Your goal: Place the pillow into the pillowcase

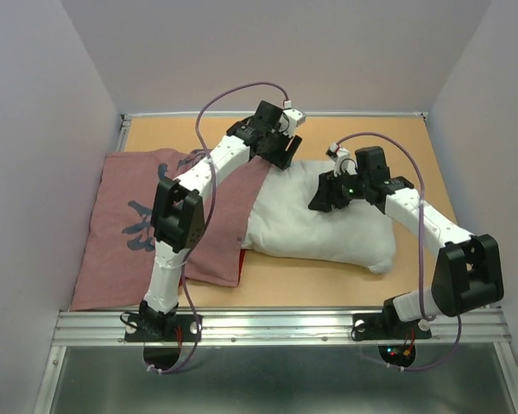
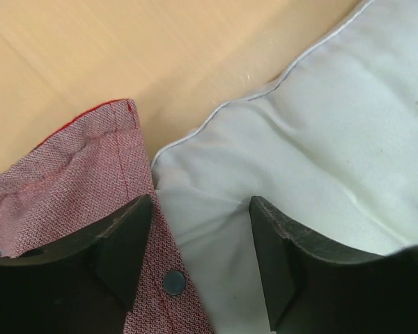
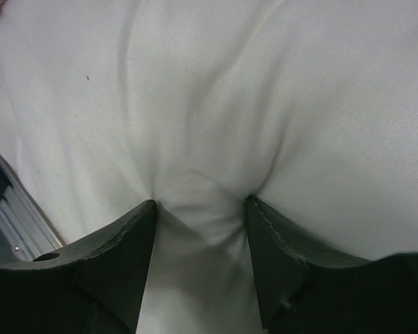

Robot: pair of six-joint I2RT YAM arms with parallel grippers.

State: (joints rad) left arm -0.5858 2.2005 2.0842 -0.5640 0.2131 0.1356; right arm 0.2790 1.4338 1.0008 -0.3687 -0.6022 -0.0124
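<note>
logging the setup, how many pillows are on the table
1: the plump white rectangular fabric pillow lies right of centre, its left end against the pinkish-red cloth pillowcase. No other shows.

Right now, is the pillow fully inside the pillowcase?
No: most of the pillow lies bare on the table, right of the pillowcase.

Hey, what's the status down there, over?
Left gripper open, astride pillowcase hem and pillow corner. Right gripper open, astride a fold of pillow. Pillow nearly all outside pillowcase. Nothing blocking seen.
</note>
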